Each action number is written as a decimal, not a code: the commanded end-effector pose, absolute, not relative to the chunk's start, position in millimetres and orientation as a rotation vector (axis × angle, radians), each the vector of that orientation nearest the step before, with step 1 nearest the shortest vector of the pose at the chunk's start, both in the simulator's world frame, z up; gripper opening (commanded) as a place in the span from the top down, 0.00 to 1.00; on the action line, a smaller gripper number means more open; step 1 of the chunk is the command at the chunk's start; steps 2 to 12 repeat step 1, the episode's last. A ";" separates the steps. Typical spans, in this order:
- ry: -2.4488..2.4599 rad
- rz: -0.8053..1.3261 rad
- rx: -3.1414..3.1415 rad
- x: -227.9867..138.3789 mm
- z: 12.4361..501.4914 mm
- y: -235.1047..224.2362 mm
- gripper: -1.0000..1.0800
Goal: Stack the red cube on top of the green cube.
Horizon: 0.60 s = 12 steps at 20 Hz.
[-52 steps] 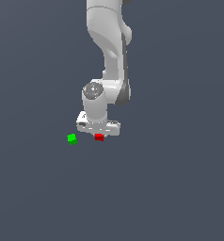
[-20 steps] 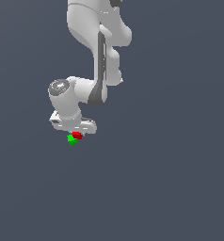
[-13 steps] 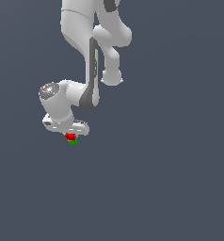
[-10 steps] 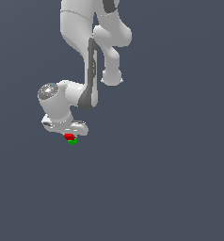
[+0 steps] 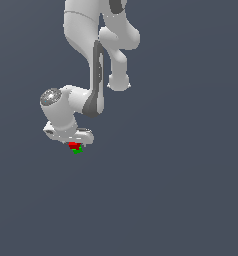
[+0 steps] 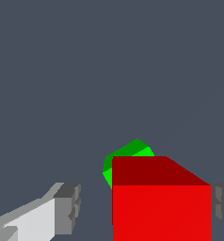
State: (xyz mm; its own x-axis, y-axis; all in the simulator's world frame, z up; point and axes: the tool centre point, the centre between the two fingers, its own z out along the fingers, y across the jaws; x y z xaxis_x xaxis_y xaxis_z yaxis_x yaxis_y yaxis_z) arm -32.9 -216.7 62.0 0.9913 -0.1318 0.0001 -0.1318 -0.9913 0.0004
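Note:
The red cube [image 5: 72, 145] sits over the green cube [image 5: 78, 150], which shows only as a thin green edge under it, at the exterior view's left. My white gripper [image 5: 74, 142] hangs straight over the pair. In the wrist view the red cube [image 6: 161, 200] stands between my fingers and hides most of the green cube [image 6: 128, 153] beyond it. One finger [image 6: 67, 209] stands apart from the red cube with a plain gap. The other finger [image 6: 223, 207] is right beside the cube's far face. The jaws are parted.
The cubes rest on a plain dark grey floor [image 5: 181, 200]. The white arm [image 5: 96, 60] rises above the gripper.
The gripper carried the red cube from beside the green cube toward the exterior view's left and set it down over the green cube. The arm has hardly moved in the last half second.

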 end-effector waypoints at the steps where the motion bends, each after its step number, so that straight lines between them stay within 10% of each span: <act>1: -0.207 0.000 3.134 -32.8 62.0 -216.7 0.04; 12: -0.207 0.000 3.134 -32.8 62.0 -216.7 0.04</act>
